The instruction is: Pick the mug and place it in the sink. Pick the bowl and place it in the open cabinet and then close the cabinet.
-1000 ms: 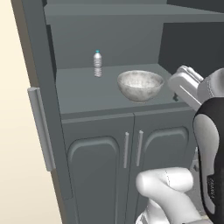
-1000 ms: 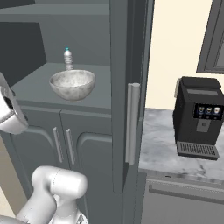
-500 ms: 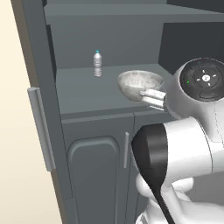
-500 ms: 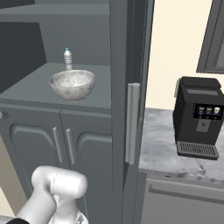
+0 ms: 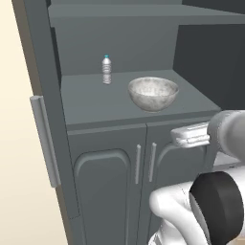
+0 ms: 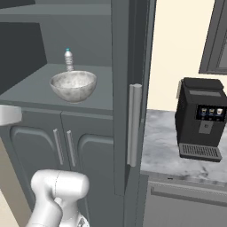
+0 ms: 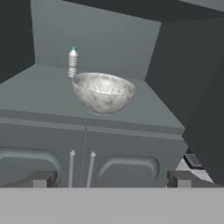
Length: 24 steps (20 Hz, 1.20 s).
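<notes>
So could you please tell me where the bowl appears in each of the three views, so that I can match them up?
Left base view: the bowl sits right of centre on the open cabinet shelf.
Right base view: the bowl sits at upper left, on the same shelf.
Hand view: the bowl sits just above centre.
Shared landmark: the small water bottle stands behind the bowl in every view.

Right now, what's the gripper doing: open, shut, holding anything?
Gripper: open, jaws wide apart, holding nothing. The bowl sits free on the cabinet shelf ahead of it.
</notes>
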### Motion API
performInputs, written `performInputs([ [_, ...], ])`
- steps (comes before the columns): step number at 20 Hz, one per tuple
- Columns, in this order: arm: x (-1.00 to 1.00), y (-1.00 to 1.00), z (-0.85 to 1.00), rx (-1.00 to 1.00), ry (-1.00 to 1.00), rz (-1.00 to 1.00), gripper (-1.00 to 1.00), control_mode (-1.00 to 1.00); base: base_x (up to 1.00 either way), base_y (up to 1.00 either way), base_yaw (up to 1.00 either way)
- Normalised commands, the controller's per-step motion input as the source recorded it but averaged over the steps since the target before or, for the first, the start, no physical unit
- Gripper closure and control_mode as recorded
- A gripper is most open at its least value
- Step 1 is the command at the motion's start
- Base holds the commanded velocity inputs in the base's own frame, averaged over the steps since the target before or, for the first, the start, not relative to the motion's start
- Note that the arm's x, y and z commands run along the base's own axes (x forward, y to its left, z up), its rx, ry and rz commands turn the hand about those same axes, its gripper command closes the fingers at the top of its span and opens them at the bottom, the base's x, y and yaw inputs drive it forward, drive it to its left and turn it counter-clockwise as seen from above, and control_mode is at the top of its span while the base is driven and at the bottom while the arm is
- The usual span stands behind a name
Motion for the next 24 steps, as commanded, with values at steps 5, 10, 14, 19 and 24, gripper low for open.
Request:
performInputs([
  [5,0.0,0.0,0.0,0.0,0.0,0.04,-1.0,-1.0,0.0,0.0,0.0],
  [10,-0.6,-0.04,0.15,-0.01,0.0,0.0,-1.0,-1.0,0.0,0.0,0.0],
  [14,-0.89,-0.28,0.09,0.0,0.0,0.0,-1.0,-1.0,0.0,0.0,0.0],
  [19,-0.98,-0.18,0.05,0.0,-0.01,0.13,-1.0,-1.0,0.0,0.0,0.0],
  [24,-0.99,-0.28,0.17,0.0,-0.06,0.11,-1.0,-1.0,0.0,0.0,0.0],
])
